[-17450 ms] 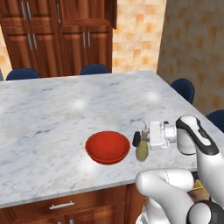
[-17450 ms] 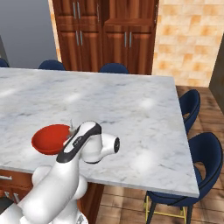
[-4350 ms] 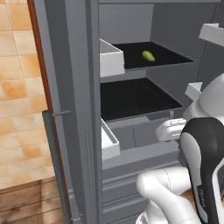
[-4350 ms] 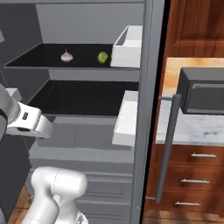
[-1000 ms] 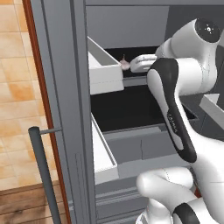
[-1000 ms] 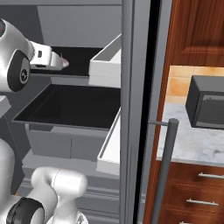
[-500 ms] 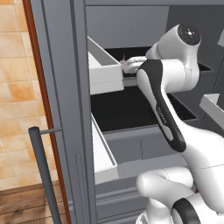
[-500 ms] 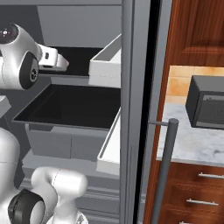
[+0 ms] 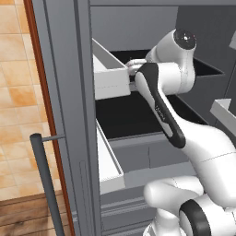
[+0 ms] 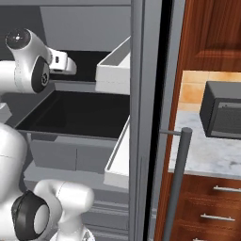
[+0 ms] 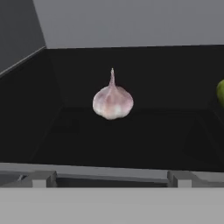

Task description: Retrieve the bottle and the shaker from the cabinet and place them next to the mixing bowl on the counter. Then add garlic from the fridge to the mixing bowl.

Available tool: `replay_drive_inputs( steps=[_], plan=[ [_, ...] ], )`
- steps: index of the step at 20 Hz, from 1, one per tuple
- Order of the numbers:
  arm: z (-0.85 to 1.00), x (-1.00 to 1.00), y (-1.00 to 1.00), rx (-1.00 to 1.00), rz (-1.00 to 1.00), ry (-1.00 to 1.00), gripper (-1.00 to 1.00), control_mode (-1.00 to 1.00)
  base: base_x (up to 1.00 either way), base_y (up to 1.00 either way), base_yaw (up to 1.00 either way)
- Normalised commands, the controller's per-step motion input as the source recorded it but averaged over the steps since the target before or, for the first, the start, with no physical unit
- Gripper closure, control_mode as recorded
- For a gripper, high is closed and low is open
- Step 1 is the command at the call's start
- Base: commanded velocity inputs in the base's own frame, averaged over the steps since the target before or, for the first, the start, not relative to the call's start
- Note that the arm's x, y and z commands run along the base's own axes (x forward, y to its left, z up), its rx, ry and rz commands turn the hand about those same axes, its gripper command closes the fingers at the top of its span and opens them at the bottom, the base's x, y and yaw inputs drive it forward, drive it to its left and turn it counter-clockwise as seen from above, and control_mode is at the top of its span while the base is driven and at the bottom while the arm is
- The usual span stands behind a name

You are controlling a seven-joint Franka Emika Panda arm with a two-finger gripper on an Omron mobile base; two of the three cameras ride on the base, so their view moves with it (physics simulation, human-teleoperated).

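- Tall matte grey fridge (image 9: 64, 92) stands open; dark shelves visible inside in both base views.
- White robot arm with dark joints (image 9: 170, 87) reaches into the fridge at upper-shelf height; wrist passes just beside the white rectangular door bin (image 9: 108, 73).
- Tool (image 10: 70, 66) points inward over the black upper shelf (image 11: 118, 135). Jaws spread wide, nothing between them.
- Hand view: pale pinkish-white garlic bulb with a thin pointed stem (image 11: 113, 100) sits upright on the black upper shelf, roughly centred ahead of the tool and apart from it, towards the front of the shelf.
- Green rounded item (image 11: 221, 92), cut by the right edge of the hand view, on the same shelf, well apart from the garlic. Kind cannot be told.
- Right base view: grey vertical bar handle (image 10: 176, 183) on the open fridge door; beyond it a dark grey box-shaped appliance (image 10: 221, 110) on a white-grey marble worktop (image 10: 207, 155) with reddish-brown wooden drawers (image 10: 207, 207) beneath.
- Left base view: orange-tan tiled wall (image 9: 18, 115) left of the fridge.
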Motion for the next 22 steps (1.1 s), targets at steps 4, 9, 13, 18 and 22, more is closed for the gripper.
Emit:
replay_drive_inputs(
  steps=[4,9,13,18,22],
  plan=[
    [-0.01,0.41,0.00,0.00,0.00,0.03,-1.00,-1.00,0.00,0.00,0.00],
    [-0.04,0.38,0.03,0.00,0.00,0.03,-1.00,-1.00,0.00,0.00,0.00],
    [-0.13,0.31,0.07,0.00,0.00,0.01,-1.00,-1.00,0.00,0.00,0.00],
    [-0.15,0.33,0.04,0.00,0.00,0.00,-1.00,-1.00,0.00,0.00,0.00],
    [-0.02,0.42,0.07,0.00,0.00,0.00,-1.00,-1.00,0.00,0.00,0.00]
  ],
)
